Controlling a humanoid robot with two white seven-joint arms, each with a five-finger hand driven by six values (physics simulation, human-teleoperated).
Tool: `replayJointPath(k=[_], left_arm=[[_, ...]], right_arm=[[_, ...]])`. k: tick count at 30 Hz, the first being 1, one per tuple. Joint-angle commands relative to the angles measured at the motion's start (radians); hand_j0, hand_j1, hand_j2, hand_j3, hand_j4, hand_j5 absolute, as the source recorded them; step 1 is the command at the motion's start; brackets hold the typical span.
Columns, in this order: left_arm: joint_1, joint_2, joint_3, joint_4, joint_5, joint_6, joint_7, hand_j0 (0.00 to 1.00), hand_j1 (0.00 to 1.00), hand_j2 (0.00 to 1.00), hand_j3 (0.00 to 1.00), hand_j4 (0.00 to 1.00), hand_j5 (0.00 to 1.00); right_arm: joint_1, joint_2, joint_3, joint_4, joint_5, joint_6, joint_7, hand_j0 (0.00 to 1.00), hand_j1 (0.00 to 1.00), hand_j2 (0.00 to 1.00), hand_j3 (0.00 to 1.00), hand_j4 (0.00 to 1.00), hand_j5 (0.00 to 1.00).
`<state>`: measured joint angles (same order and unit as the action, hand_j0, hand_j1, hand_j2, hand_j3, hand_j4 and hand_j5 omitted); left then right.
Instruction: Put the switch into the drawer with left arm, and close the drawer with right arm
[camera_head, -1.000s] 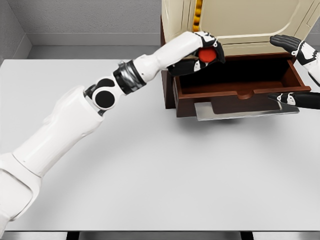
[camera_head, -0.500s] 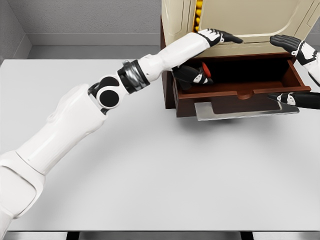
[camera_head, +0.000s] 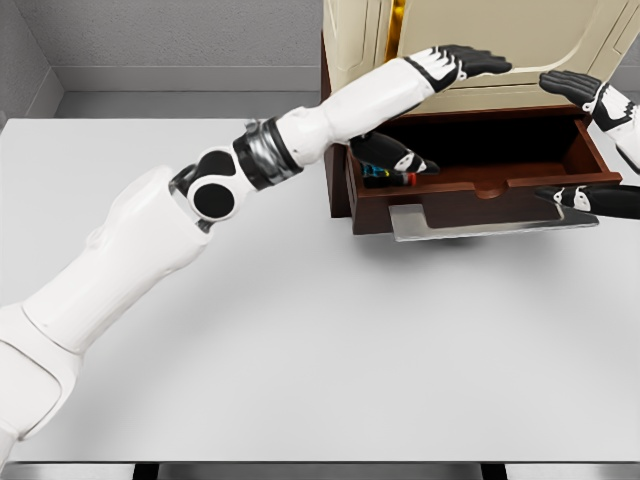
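The brown wooden drawer (camera_head: 470, 197) stands pulled out of a cream cabinet (camera_head: 500, 35) at the back right of the table. The switch (camera_head: 389, 179), a small dark part with red and coloured bits, lies inside the drawer at its left end. My left hand (camera_head: 460, 115) hovers over that end, open; its fingers (camera_head: 470, 62) stretch above the drawer's back and the thumb (camera_head: 400, 160) points down just over the switch. My right hand (camera_head: 548, 135) is open at the drawer's right end, fingers above, thumb by the front corner.
A thin grey plate (camera_head: 480, 222) juts out under the drawer front. The white table (camera_head: 300, 340) spreads toward me, with my left arm (camera_head: 200, 215) crossing its left half. A grey wall runs behind.
My left hand opened and let go of the switch, which dropped from the hand into the drawer's left end. The fingers lifted and stretched out. The right hand stayed put.
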<state>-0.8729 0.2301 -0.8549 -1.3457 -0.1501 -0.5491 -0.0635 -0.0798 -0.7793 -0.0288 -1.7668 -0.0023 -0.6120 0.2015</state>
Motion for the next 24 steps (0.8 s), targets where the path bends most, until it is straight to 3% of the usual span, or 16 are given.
replayJointPath(k=[1, 9, 12, 19, 22, 24], left_arm=[[0.002, 0.052, 0.002, -0.087, 0.007, -0.005, 0.001, 1.00, 1.00, 1.00, 1.00, 1.00, 1.00], [0.094, 0.239, 0.030, -0.266, 0.014, -0.008, 0.001, 1.00, 1.00, 1.00, 1.00, 1.00, 1.00], [0.149, 0.299, 0.085, -0.340, 0.012, -0.012, 0.001, 1.00, 1.00, 1.00, 1.00, 1.00, 1.00], [0.276, 0.449, 0.238, -0.345, 0.017, -0.062, 0.002, 1.00, 1.00, 1.00, 1.00, 1.00, 1.00], [0.311, 0.466, 0.286, -0.337, 0.047, -0.062, 0.007, 1.00, 1.00, 1.00, 1.00, 1.00, 1.00], [0.316, 0.469, 0.297, -0.317, 0.103, -0.062, 0.008, 1.00, 1.00, 1.00, 1.00, 1.00, 1.00]], right_arm=[[0.000, -0.002, 0.000, 0.000, -0.007, 0.001, -0.001, 1.00, 1.00, 1.00, 1.00, 1.00, 1.00], [0.014, -0.008, -0.003, 0.001, -0.008, 0.001, -0.002, 1.00, 1.00, 1.00, 1.00, 1.00, 1.00], [0.014, -0.006, -0.002, 0.000, -0.027, 0.001, -0.001, 1.00, 1.00, 1.00, 1.00, 1.00, 1.00], [0.014, -0.014, -0.005, -0.002, -0.053, 0.001, 0.012, 1.00, 1.00, 1.00, 1.00, 1.00, 1.00], [-0.002, -0.044, -0.005, -0.002, -0.051, 0.001, 0.013, 0.81, 0.81, 0.81, 0.81, 0.81, 0.81], [-0.005, -0.055, -0.005, -0.002, -0.051, 0.001, 0.013, 0.75, 0.75, 0.75, 0.75, 0.75, 0.75]])
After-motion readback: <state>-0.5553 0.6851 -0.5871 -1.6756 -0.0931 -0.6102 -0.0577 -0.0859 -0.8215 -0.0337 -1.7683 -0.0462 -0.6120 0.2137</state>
